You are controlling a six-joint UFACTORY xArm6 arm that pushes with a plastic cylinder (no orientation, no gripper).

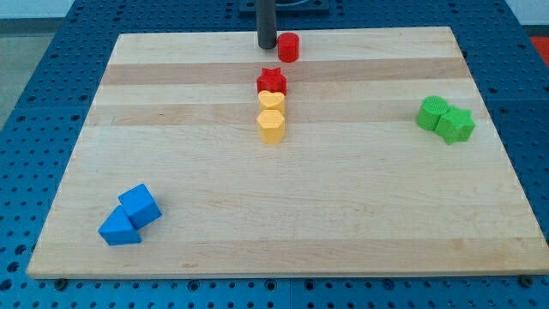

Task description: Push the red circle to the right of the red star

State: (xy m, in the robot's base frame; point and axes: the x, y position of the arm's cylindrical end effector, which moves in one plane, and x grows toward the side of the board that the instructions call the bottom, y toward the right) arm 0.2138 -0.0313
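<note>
Camera view
Landmark: the red star (pixel 271 81), in the upper middle of the wooden board (pixel 360 215).
My tip: (pixel 267 46) toward the view's top from the red star, just beside the red circle on its left; whether they touch cannot be told.
Claw: the arm carries none, only the dark rod.
Red circle: (pixel 288 47) above the red star and slightly to its right, near the board's top edge.
Yellow blocks: a yellow heart (pixel 272 100) touching the red star's lower side, a yellow hexagon-like block (pixel 271 125) right below it.
Green blocks: two (pixel 445 118) touching, far right of the red star.
Blue blocks: two (pixel 129 215) touching, far down-left of the red star.
</note>
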